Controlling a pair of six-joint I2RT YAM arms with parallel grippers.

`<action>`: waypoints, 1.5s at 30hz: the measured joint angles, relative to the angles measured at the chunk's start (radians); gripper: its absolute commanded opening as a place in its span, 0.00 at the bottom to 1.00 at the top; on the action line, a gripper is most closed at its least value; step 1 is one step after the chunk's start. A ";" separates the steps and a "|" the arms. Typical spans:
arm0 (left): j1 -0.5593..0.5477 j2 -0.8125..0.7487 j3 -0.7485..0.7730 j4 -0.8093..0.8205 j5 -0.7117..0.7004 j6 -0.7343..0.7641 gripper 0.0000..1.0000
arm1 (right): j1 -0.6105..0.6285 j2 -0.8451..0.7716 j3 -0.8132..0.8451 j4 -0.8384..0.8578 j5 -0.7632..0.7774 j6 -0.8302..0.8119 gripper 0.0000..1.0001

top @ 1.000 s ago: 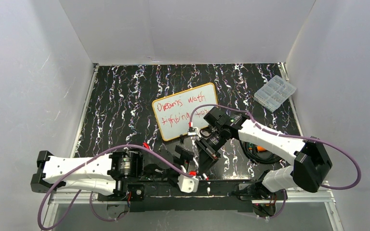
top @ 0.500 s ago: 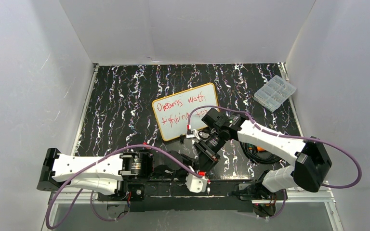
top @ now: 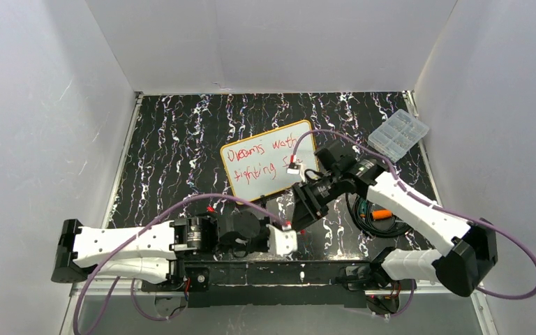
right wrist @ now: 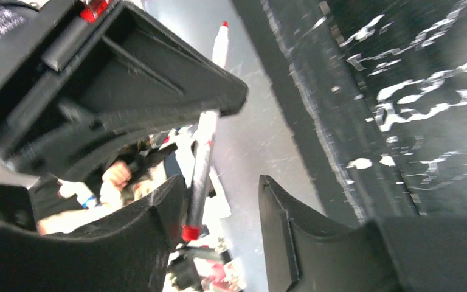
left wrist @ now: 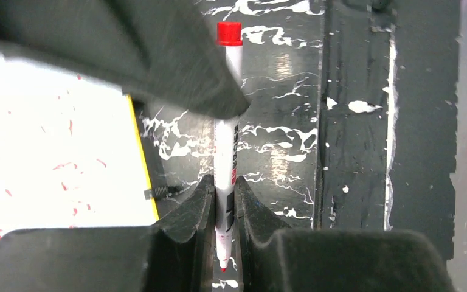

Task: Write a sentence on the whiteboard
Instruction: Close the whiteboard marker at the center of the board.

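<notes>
The whiteboard (top: 269,162), yellow-framed, lies tilted mid-table with the sentence (top: 257,156) in red on two lines; its edge shows in the left wrist view (left wrist: 55,140). My left gripper (top: 287,227) (left wrist: 224,201) is shut on a white marker (left wrist: 228,121) near its bare red tip, the red end cap pointing away. My right gripper (top: 306,208) (right wrist: 222,207) is open around the marker's (right wrist: 204,158) cap end; the barrel rests by one finger (right wrist: 158,207), with a wide gap to the other. The two grippers meet just in front of the board.
A clear plastic compartment box (top: 399,134) sits at the back right. A black cable coil with an orange piece (top: 375,209) lies under the right arm. White walls enclose the marbled black table (top: 174,153); a metal rail (top: 447,283) runs along the near edge.
My left gripper's jaws closed on the marker. My right gripper, shut on the marker before, has opened and its arm has swung toward the right.
</notes>
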 measured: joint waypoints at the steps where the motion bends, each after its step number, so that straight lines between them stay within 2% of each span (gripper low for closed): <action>1: 0.027 -0.010 -0.004 -0.002 0.013 -0.034 0.00 | -0.023 -0.016 0.000 0.008 0.017 -0.005 0.61; 4: 0.142 -0.037 -0.016 0.001 0.080 -0.137 0.00 | -0.087 -0.063 -0.015 0.054 0.070 0.000 0.68; 8: 0.245 -0.082 -0.065 0.009 0.162 -0.256 0.00 | -0.151 -0.202 -0.150 0.221 0.160 0.097 0.75; 9: 0.261 -0.091 -0.075 0.007 0.191 -0.282 0.00 | -0.156 -0.245 -0.190 0.267 0.183 0.130 0.91; 11: 0.295 -0.093 -0.081 0.007 0.255 -0.325 0.00 | -0.157 -0.311 -0.247 0.349 0.214 0.201 0.93; 13: 0.332 -0.084 -0.081 0.009 0.325 -0.367 0.00 | -0.157 -0.356 -0.293 0.457 0.232 0.264 0.86; 16: 0.369 -0.057 -0.079 0.008 0.414 -0.420 0.00 | -0.157 -0.384 -0.338 0.589 0.234 0.335 0.84; 18: 0.379 -0.034 -0.072 0.008 0.466 -0.453 0.00 | -0.154 -0.387 -0.351 0.636 0.233 0.364 0.78; 23: 0.394 -0.002 -0.039 0.006 0.544 -0.506 0.00 | -0.110 -0.377 -0.353 0.686 0.237 0.384 0.59; 28: 0.404 0.002 -0.017 0.008 0.573 -0.529 0.00 | -0.038 -0.329 -0.353 0.692 0.236 0.385 0.51; 31: 0.409 0.002 -0.017 0.006 0.579 -0.533 0.00 | 0.001 -0.298 -0.353 0.692 0.237 0.385 0.42; 35: 0.414 0.002 -0.017 0.006 0.587 -0.536 0.00 | 0.026 -0.291 -0.354 0.706 0.237 0.390 0.27; 38: 0.415 0.002 -0.017 0.006 0.589 -0.537 0.00 | 0.026 -0.291 -0.354 0.734 0.241 0.402 0.08; 40: 0.417 0.002 -0.014 0.000 0.588 -0.543 0.00 | 0.026 -0.291 -0.357 0.737 0.247 0.406 0.01; 41: 0.418 0.002 -0.014 0.000 0.587 -0.546 0.06 | 0.026 -0.291 -0.357 0.737 0.248 0.405 0.01; 43: 0.420 0.003 -0.013 0.000 0.581 -0.553 0.36 | 0.026 -0.292 -0.357 0.739 0.257 0.406 0.01; 45: 0.420 0.002 -0.013 -0.001 0.555 -0.563 0.56 | 0.027 -0.296 -0.357 0.735 0.275 0.401 0.01</action>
